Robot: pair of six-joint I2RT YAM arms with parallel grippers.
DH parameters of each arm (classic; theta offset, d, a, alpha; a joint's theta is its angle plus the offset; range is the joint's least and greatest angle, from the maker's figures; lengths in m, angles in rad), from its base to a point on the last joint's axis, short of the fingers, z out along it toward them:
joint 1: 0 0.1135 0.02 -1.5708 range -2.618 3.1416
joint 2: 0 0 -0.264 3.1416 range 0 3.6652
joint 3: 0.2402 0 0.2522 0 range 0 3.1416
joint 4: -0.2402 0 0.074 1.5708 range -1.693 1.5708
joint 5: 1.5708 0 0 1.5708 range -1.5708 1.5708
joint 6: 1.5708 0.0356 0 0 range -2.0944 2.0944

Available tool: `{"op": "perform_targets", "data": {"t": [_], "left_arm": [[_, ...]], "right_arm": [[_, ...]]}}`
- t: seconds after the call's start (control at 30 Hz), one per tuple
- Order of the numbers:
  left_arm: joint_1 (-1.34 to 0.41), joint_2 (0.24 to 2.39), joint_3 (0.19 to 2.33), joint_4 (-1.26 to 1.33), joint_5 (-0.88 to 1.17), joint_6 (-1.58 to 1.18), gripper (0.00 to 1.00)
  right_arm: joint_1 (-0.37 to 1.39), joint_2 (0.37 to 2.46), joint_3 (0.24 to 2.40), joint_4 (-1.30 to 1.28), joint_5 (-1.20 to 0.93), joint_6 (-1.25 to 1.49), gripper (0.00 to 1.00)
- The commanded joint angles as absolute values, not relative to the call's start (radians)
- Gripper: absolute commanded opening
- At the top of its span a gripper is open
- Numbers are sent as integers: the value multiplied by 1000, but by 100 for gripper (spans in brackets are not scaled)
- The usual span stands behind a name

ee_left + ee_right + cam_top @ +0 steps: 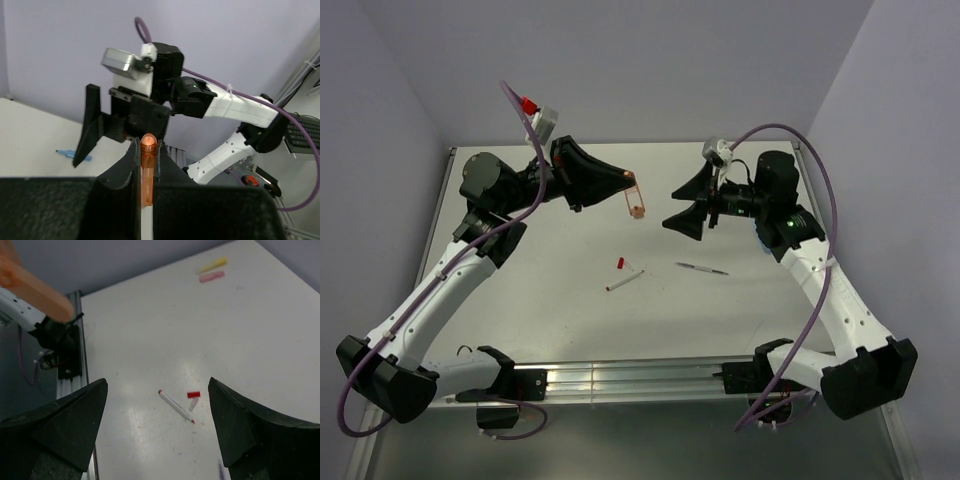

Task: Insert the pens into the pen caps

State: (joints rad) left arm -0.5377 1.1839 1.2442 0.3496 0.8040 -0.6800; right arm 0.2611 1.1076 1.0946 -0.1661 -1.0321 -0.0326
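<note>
I see a white bench point(560, 320) carrying a thin white pen point(625, 281) with a red tip. A small red cap point(619, 263) lies just beside it, and a thin grey pen point(701, 268) lies to its right. My right wrist view shows a yellow pen point(211, 264) and a pink pen point(211, 276) lying side by side. A blue pen point(72, 152) rests elsewhere on the bench.

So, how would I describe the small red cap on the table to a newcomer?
Start at the middle of the white table. A thin white pen lies there at a slant, and the red cap sits close behind it, toward the back wall. It is a short piece, red at one end and clear at the other, far shorter than the pen.
</note>
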Motion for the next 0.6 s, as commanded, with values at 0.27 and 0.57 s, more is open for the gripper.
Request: {"op": "perform_targets", "data": {"t": [0.27, 0.57], "left_arm": [[-454, 1201, 1269, 558, 942, -822, 0], [-387, 1261, 1249, 793, 1034, -1060, 0]], "right_arm": [[293, 1224, 1402, -406, -931, -468, 95], [330, 1301, 1463, -408, -1206, -347, 94]]}}
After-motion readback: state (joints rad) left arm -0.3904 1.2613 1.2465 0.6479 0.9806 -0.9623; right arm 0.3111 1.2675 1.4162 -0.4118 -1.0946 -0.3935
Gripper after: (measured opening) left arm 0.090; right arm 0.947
